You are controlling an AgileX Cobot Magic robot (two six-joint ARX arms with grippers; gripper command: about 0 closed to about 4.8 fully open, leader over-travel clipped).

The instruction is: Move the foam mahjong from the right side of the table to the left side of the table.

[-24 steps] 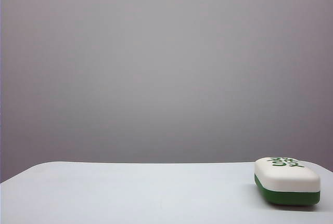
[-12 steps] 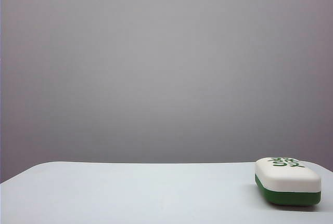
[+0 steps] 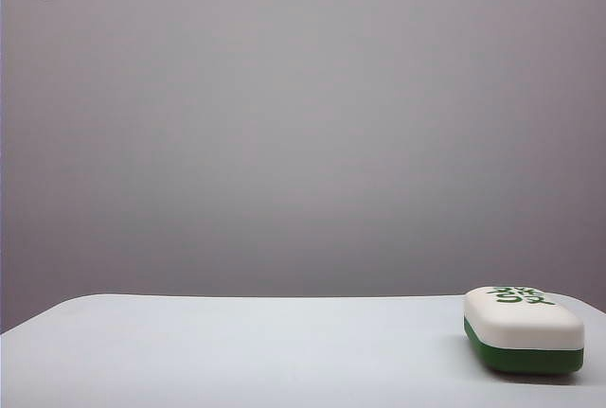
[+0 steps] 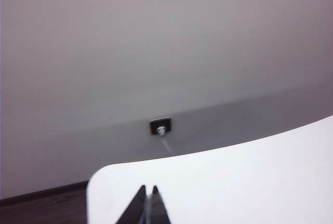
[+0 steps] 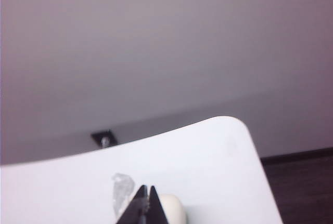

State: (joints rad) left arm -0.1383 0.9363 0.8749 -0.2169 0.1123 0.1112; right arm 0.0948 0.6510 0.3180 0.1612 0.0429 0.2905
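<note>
The foam mahjong [image 3: 523,328] lies flat at the near right end of the tabletop [image 3: 237,351], printed face up, green layer down, with nothing touching it. The whole left stretch of the tabletop is bare, so the move has not begun.

In the right wrist view the right end effector [image 5: 147,198] hangs above the tabletop with its two tips pressed together, clenched on nothing; a rounded white shape just past the tips is probably the block's end, though most of it is cut off. The left end effector [image 4: 148,199] is likewise closed and empty, over the left corner of the tabletop. In the exterior view a dark tip at the top left corner is likely part of the left arm.

The step in hand is the reach. The right end effector should spread wide before descending, then take the block across its narrow width, squeezing gently since foam gives, and lift clear before carrying it left.

A pale, crumpled-looking patch beside the right tips is too blurred to name. Farthest back, a small dark wall plate [image 4: 160,127] sits low on the grey wall.
</note>
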